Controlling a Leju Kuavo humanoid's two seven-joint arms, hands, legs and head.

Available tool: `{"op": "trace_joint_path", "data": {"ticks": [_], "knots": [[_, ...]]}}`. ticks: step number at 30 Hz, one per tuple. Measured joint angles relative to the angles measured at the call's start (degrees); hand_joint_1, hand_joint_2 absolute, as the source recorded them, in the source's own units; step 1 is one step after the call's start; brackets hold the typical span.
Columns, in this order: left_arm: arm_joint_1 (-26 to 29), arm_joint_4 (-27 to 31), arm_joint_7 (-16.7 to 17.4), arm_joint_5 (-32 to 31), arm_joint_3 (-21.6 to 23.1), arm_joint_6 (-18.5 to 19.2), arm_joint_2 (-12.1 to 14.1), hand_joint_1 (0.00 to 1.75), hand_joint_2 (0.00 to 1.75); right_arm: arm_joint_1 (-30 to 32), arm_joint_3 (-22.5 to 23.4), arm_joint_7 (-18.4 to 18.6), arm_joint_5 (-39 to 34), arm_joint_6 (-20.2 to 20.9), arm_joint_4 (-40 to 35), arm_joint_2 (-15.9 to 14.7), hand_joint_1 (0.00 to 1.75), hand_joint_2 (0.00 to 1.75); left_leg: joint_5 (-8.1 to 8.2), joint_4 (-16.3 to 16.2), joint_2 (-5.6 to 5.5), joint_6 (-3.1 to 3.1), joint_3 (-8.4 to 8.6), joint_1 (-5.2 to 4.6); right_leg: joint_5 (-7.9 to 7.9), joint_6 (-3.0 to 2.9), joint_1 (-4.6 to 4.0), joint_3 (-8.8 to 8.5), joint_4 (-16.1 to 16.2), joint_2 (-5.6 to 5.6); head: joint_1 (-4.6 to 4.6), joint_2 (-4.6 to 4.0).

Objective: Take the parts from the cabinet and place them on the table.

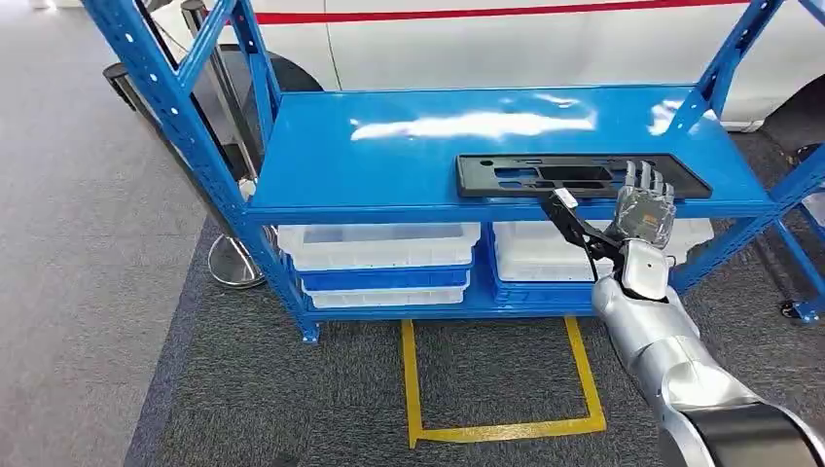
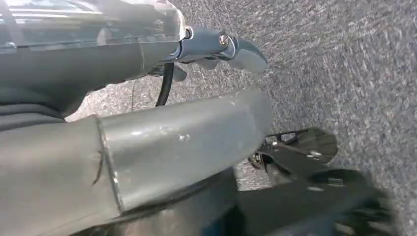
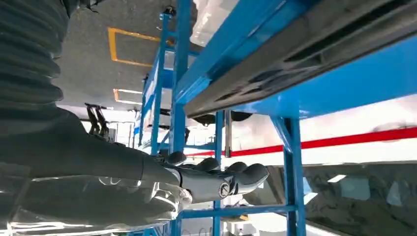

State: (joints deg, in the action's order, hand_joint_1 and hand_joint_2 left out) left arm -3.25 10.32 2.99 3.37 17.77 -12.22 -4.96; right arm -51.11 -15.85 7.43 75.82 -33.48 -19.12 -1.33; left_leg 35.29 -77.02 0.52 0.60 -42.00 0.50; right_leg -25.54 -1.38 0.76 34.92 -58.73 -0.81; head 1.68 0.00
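The black panel [image 1: 582, 176] lies flat on the blue shelf [image 1: 389, 146], its near edge beneath the empty right hand's [image 1: 644, 209] straightened, spread fingers.

A silver, rounded right arm [image 1: 681, 365] ends in a dark cuff, its right hand [image 1: 644, 209] clear-shelled over grey fingers. A black bracket [image 1: 576, 226] juts from the white wrist. The left hand [image 2: 147, 49] shows a black cable [image 2: 165, 86], a screw and a grey ribbed cover.

Bare blue shelf top [image 1: 389, 146] lies open left of the black part [image 1: 582, 176]; corner uprights [image 1: 725, 63] flank it.
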Motion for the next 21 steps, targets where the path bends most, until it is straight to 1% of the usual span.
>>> {"op": "trace_joint_path", "data": {"ticks": [1,2,3,4,5,6,7,8,9,10,11,12,13,14,15,16,17,18,19,20,21], "knots": [[0.06,0.00,0.00,0.00,0.00,0.02,0.00,0.00,0.00,0.10,0.00,0.02,0.02,0.00,0.00,0.00,0.00,1.75,-0.71,-0.37,-0.01,-0.02,-0.58,0.00,-0.09,0.02,0.00,-0.08,-0.02,-0.33,0.00,0.00],[0.08,0.00,0.00,0.00,0.00,0.00,0.00,0.00,0.00,0.19,0.00,0.02,0.00,0.00,0.00,0.00,0.00,1.75,-2.99,1.65,-0.02,-0.13,-0.15,0.02,-0.28,0.08,0.00,-0.29,-0.05,-0.75,0.00,0.00],[-0.01,0.00,0.00,-0.02,0.00,0.02,0.00,0.00,0.00,0.15,0.02,0.02,0.02,0.00,0.00,0.00,0.00,1.75,-7.06,7.43,-0.09,-0.39,2.13,0.03,-0.54,0.28,0.00,-0.64,-0.18,-1.28,-0.02,0.00],[-0.05,0.00,0.00,-0.04,0.00,0.00,0.00,0.00,0.00,0.08,0.02,0.00,0.02,0.00,0.00,0.00,0.00,0.00,-10.09,12.61,-0.51,-0.70,4.24,0.03,-0.86,0.44,0.00,-0.92,-0.29,-1.56,0.00,0.00],[-0.02,-0.02,0.00,-0.07,0.00,0.00,0.02,0.00,0.00,0.06,0.02,0.00,0.11,0.00,0.00,0.11,0.00,0.00,-11.25,16.29,-1.29,-1.20,5.46,-0.01,-1.15,0.61,0.09,-0.99,-0.37,-1.59,-0.04,0.00],[0.00,-0.09,0.00,-0.09,0.00,0.00,0.02,0.00,0.00,-0.08,0.02,0.11,0.28,0.02,0.02,0.11,0.00,0.00,-10.80,16.82,-1.45,-1.27,6.09,-0.27,-1.26,0.89,-0.36,-0.81,-0.63,-1.80,-0.04,0.00],[-0.18,-0.09,0.00,-0.11,0.00,0.00,0.02,0.00,0.00,-0.05,0.02,0.39,0.53,0.02,0.00,0.09,0.00,0.00,-10.10,17.91,-1.38,-1.39,6.55,-0.28,-1.17,1.19,-0.19,-0.40,-0.66,-2.03,-0.02,0.00],[-0.22,-0.09,0.00,-0.22,0.00,0.00,0.02,0.00,0.00,0.07,0.02,0.54,0.82,0.19,0.02,0.04,0.00,1.75,-10.15,17.86,-1.39,-1.51,6.36,-0.32,-1.08,1.46,0.01,-0.39,-0.49,-2.07,-0.13,0.00],[-0.23,-0.09,0.00,-0.26,0.00,0.00,0.02,0.00,0.00,0.14,0.02,0.55,1.07,0.26,0.02,0.04,0.00,1.75,-10.07,17.85,-1.38,-1.66,6.41,-0.48,-1.07,1.75,0.00,-0.48,-0.27,-2.14,-0.07,0.00],[-0.14,-0.11,0.00,-0.26,0.00,0.00,0.04,0.00,0.00,0.12,0.02,0.55,1.29,0.39,0.02,0.02,0.00,1.75,-10.18,18.23,-1.28,-2.02,6.60,-0.35,-1.13,2.04,-0.03,-0.55,-0.20,-2.25,-0.09,0.00],[-0.07,-0.11,0.00,-0.28,0.00,0.02,0.04,0.00,0.00,0.23,0.02,0.04,1.73,0.63,-0.09,0.02,0.00,1.75,-10.51,19.24,-0.98,-2.58,7.45,0.12,-1.67,2.39,0.15,-0.66,-0.50,-1.44,-0.04,0.00],[-0.17,-0.11,-0.07,-0.37,-0.02,0.02,0.02,0.00,0.00,0.16,0.02,-0.50,2.12,0.81,-0.07,0.02,0.00,1.75,-10.49,19.57,-0.97,-2.87,7.80,0.12,-2.75,2.55,-0.07,-0.06,-2.25,-0.35,-0.40,0.00],[-0.28,-0.11,-0.13,-0.37,-0.02,0.02,0.00,0.00,0.00,0.03,0.02,-0.96,2.47,0.92,-0.07,0.02,0.00,1.75,-10.46,19.60,-0.97,-2.98,7.88,0.12,-4.18,2.71,-0.05,1.33,-5.08,-0.01,-0.42,0.00],[-0.35,-0.11,-0.13,-0.39,-0.02,0.09,-0.02,0.00,0.00,0.15,0.02,-2.01,2.93,0.94,-0.07,0.07,0.00,1.75,-10.34,19.59,-0.98,-3.15,7.94,0.12,-6.64,3.01,0.09,4.47,-10.99,0.22,-0.44,0.00],[-0.29,-0.11,-0.17,-0.42,-0.02,0.17,-0.02,0.00,0.00,0.62,0.02,-3.16,3.39,0.94,-0.04,0.22,0.00,1.75,-10.21,19.57,-0.96,-3.21,8.02,0.12,-8.10,3.23,0.20,7.13,-15.55,0.27,-0.42,0.00],[-0.20,-0.11,-0.22,-0.42,-0.02,0.17,-0.02,0.00,0.00,1.15,0.00,-4.01,3.54,0.90,-0.02,0.35,0.00,1.75,-10.07,19.52,-0.96,-3.18,8.10,0.12,-8.14,3.39,0.27,8.68,-17.77,0.30,-0.44,0.00],[-0.10,-0.11,-0.26,-0.42,-0.02,0.20,-0.02,0.00,0.00,1.65,0.00,-5.24,3.56,0.85,0.00,0.59,0.00,1.75,-9.91,19.49,-0.95,-3.12,8.28,0.13,-6.81,3.45,0.39,8.88,-17.25,0.37,-0.44,0.00],[-0.07,-0.11,-0.33,-0.42,-0.02,0.24,-0.04,0.00,0.00,2.04,-0.02,-6.77,3.56,0.83,0.00,0.85,0.00,1.75,-9.64,19.42,-0.95,-2.97,8.54,0.13,-4.08,3.39,0.53,7.66,-13.83,0.50,-0.42,0.00],[-0.10,-0.11,-0.44,-0.42,-0.02,0.28,-0.07,0.00,0.00,2.18,-0.04,-8.12,3.56,0.79,0.00,1.05,0.00,1.75,-9.35,19.28,-0.91,-2.80,8.92,0.13,-1.01,3.24,0.56,5.27,-8.66,0.62,-0.44,0.00],[-0.15,-0.11,-0.52,-0.44,-0.02,0.28,-0.07,0.00,0.00,2.22,-0.07,-9.24,3.58,0.76,0.00,1.35,0.00,1.75,-8.98,19.21,-0.88,-2.60,9.31,0.13,1.57,3.05,0.55,2.78,-3.46,0.85,-0.42,0.00],[-0.17,-0.11,-0.57,-0.44,-0.02,0.28,-0.04,0.00,0.00,2.30,-0.15,-9.99,3.80,0.76,0.00,1.60,0.00,1.75,-8.66,19.11,-0.88,-2.21,9.40,-0.14,1.08,2.89,0.24,1.38,-1.15,1.04,-0.44,0.00]]}}
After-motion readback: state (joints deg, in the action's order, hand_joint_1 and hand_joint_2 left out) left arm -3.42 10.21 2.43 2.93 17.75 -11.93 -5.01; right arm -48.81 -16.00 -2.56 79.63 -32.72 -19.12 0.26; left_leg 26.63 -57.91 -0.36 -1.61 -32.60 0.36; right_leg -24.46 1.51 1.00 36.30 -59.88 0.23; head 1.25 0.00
